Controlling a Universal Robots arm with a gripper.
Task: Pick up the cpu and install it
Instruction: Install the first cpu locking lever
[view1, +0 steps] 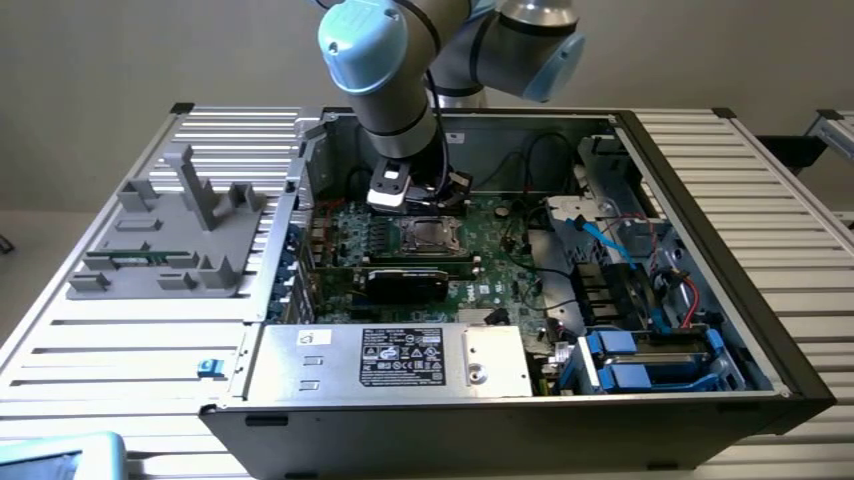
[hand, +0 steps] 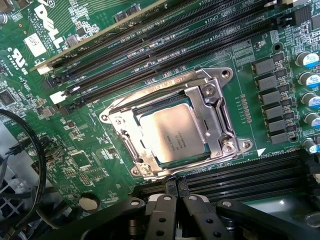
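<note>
Just beneath the pincer (view1: 424, 207), inside the open computer case (view1: 694, 180), the cpu (view1: 427, 235) lies flat in its socket on the green motherboard (view1: 507, 270). From the wrist view, the pincer (hand: 174, 194) has its black fingers (hand: 161, 210) drawn together, and they stand clear of the cpu (hand: 171, 134), which shows its silver-grey top a little ahead of the fingertips. A shiny metal socket frame (hand: 215, 107) surrounds the chip on all sides and overlaps its edges. Beyond the socket from the pincer run long black memory slots (hand: 150, 55), with another bank of slots (hand: 240, 175) between the socket and the fingers. Near the pincer, past the cpu in the exterior view, sits a black expansion card (view1: 407, 282), and farther on the silver box with a black label (view1: 400, 357). The arm (view1: 387, 90) reaches down into the case from above. Well away from the pincer, a grey fixture (view1: 174, 230) stands on the slatted surface (view1: 134, 350).
</note>
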